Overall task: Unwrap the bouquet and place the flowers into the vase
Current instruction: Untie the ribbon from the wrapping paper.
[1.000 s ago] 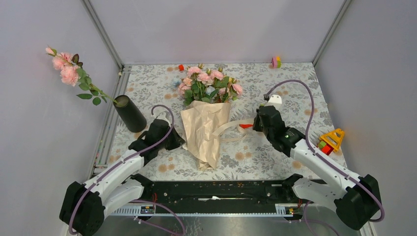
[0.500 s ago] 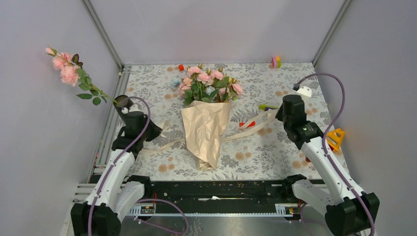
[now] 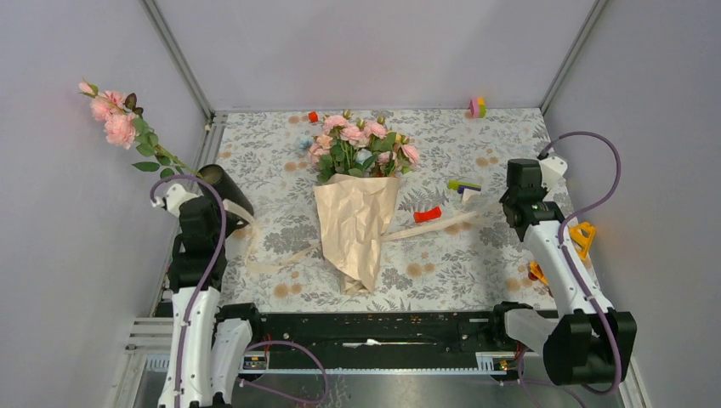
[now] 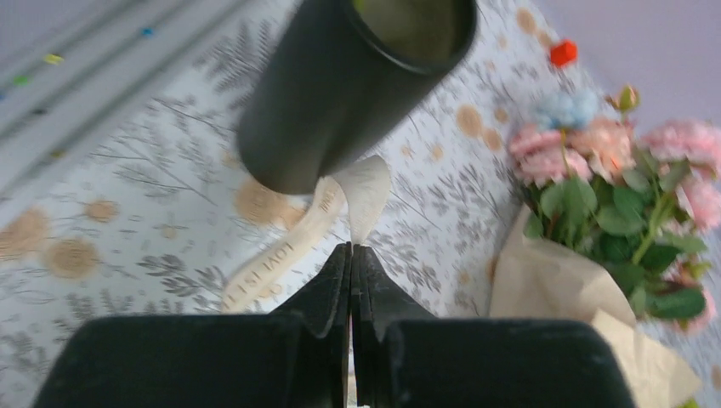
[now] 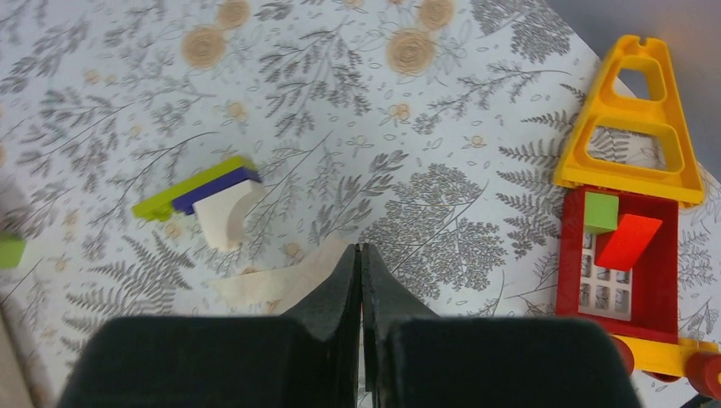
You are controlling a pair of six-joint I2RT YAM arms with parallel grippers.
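Note:
The bouquet (image 3: 357,223) lies mid-table in its crinkled tan paper, and the flowers (image 3: 359,146) show pink heads at its far end. The black vase (image 3: 223,187) stands at the left with one pink-flowered stem (image 3: 119,126) leaning out of it. My left gripper (image 3: 219,223) (image 4: 351,246) sits just in front of the vase (image 4: 340,85), shut on one end of the cream ribbon (image 4: 361,191). My right gripper (image 3: 508,212) (image 5: 358,247) is far right, shut on the other ribbon end (image 5: 272,285). The ribbon (image 3: 434,225) trails loose from both sides of the paper.
A red block (image 3: 428,214) and a green-purple block (image 3: 463,184) (image 5: 200,191) lie near the right ribbon. A yellow-red toy (image 3: 575,240) (image 5: 629,204) stands at the right edge. Small toys (image 3: 476,107) rest at the back. A metal rail (image 3: 183,246) runs along the left side.
Both arms swung outward from the bouquet, left toward the vase and right toward the right edge. Each drew a ribbon end out with it. The bouquet stayed put.

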